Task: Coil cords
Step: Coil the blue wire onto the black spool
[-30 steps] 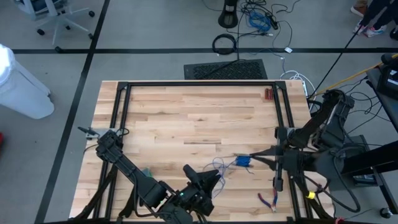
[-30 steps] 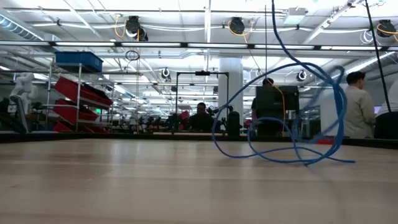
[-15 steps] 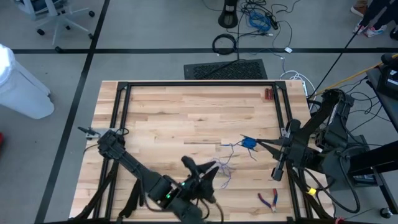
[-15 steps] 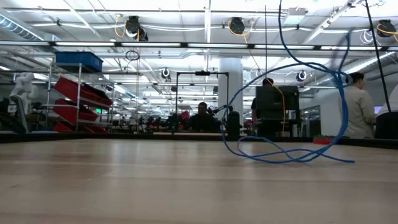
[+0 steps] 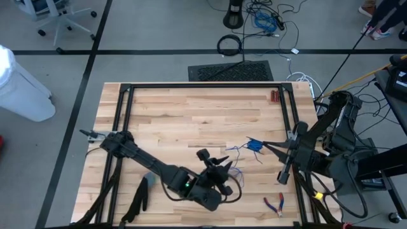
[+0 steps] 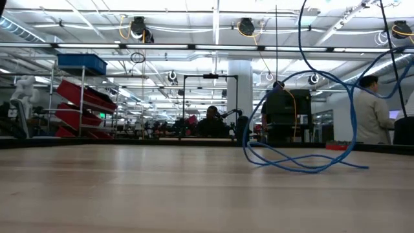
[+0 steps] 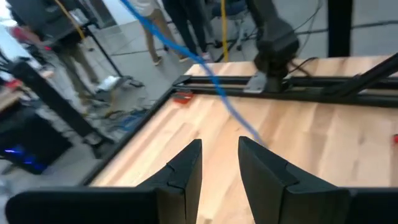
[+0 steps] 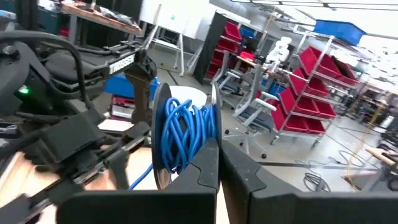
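The thin blue cord is partly wound on a small reel point(image 8: 183, 134), point(image 5: 254, 145) held in the air by my shut right gripper point(image 8: 217, 148), point(image 5: 263, 145) over the table's right half. The loose cord point(image 6: 304, 162) rests with its lowest loops on the wood and rises out of the low view. A slanting stretch of it point(image 7: 211, 78) runs down to the fingertips of my left gripper point(image 7: 219, 146), point(image 5: 222, 166). That gripper hovers near the table's middle front, its fingers a narrow gap apart. My right gripper pinches the reel at its near rim point(image 8: 211, 138) between its two shut fingers, coming level from the table's right side. The reel stands on edge, clear of the table, with the cord trailing down from it. My left gripper's right finger point(image 7: 261, 162) hides the cord's lower end; I cannot tell whether it touches.
Red-handled pliers point(image 5: 275, 205) lie near the front right corner. A small red object point(image 5: 274, 97) sits at the far right by the black frame rail point(image 5: 203, 85). A dark tool point(image 5: 143, 191) lies front left. People stand beyond the table point(image 6: 372, 116).
My left gripper has moved toward the table's right and far side, dropped a little and rolled about its own axis. My right gripper's tip has swung toward the far edge with the reel. The hanging cord loops have shifted rightward in the low view; their lowest part stays on the wood.
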